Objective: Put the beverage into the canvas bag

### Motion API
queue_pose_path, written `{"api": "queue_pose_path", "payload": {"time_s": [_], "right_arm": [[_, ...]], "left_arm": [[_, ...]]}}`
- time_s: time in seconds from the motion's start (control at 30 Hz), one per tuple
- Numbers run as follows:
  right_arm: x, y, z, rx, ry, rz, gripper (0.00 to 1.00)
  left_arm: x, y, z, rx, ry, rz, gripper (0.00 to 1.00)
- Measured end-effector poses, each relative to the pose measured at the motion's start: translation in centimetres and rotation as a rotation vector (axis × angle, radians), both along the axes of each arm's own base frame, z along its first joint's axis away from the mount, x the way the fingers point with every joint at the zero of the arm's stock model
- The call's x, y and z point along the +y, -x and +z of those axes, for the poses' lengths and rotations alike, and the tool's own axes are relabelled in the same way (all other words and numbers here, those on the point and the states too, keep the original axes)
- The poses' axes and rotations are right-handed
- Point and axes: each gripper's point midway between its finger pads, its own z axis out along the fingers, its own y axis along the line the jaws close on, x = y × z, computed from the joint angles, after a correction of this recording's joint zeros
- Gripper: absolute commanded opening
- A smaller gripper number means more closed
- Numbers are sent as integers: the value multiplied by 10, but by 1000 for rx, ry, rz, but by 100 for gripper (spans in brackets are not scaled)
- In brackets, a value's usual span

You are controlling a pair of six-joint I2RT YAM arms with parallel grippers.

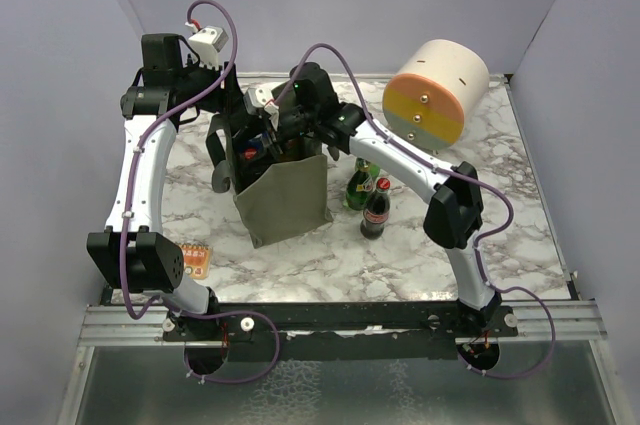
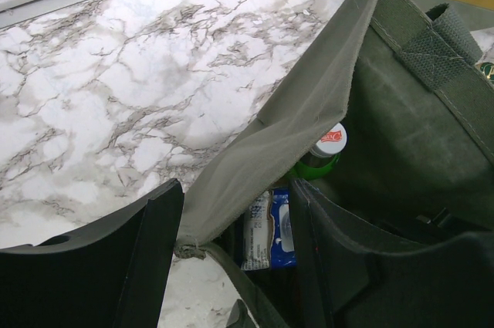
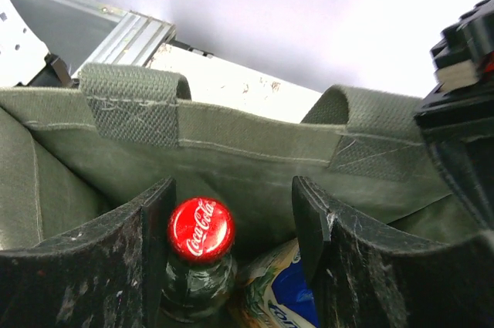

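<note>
- The right gripper (image 3: pixel 234 189) is reaching down into the mouth of the canvas bag (image 1: pixel 285 200). Its fingers are spread either side of a Coca-Cola bottle (image 3: pixel 201 229). The cap is sitting close to one finger with a clear gap to the other, so I judge this to be the let-go stage.
- The left gripper (image 2: pixel 235 187) is straddling the bag's wall, one finger outside and one inside. It is spread rather than squeezing the fabric, apparently propping the mouth open.
- Next, the right gripper is going to need a straight rise, clearing the rim and the loop handles (image 3: pixel 131 85) without tipping the bottle.
- The bottle is standing upright inside the bag, with a dark neck and a red cap with white script. It is beside a blue-and-white snack packet (image 3: pixel 285 297).
- The bag is standing left of the worktop's (image 1: pixel 480 235) middle, toward the far edge. A green bottle (image 1: pixel 358 185) and a second cola bottle (image 1: pixel 376 210) are waiting just right of it.
</note>
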Motion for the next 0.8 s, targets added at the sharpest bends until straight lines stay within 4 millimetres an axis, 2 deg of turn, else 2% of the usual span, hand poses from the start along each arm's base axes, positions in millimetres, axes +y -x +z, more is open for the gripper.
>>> {"api": "queue_pose_path", "payload": {"time_s": [0.3, 0.47, 0.63, 0.8], "right_arm": [[-2, 3, 24, -7, -33, -6, 61], [-8, 6, 50, -16, -61, -23, 61], [-33, -2, 89, -32, -95, -99, 61], [-82, -25, 139, -71, -138, -241, 61]], "left_arm": [[0, -1, -2, 5, 1, -1, 59], [-1, -2, -3, 9, 2, -3, 59], [-1, -2, -3, 9, 3, -3, 59], [-1, -2, -3, 9, 3, -3, 59]]}}
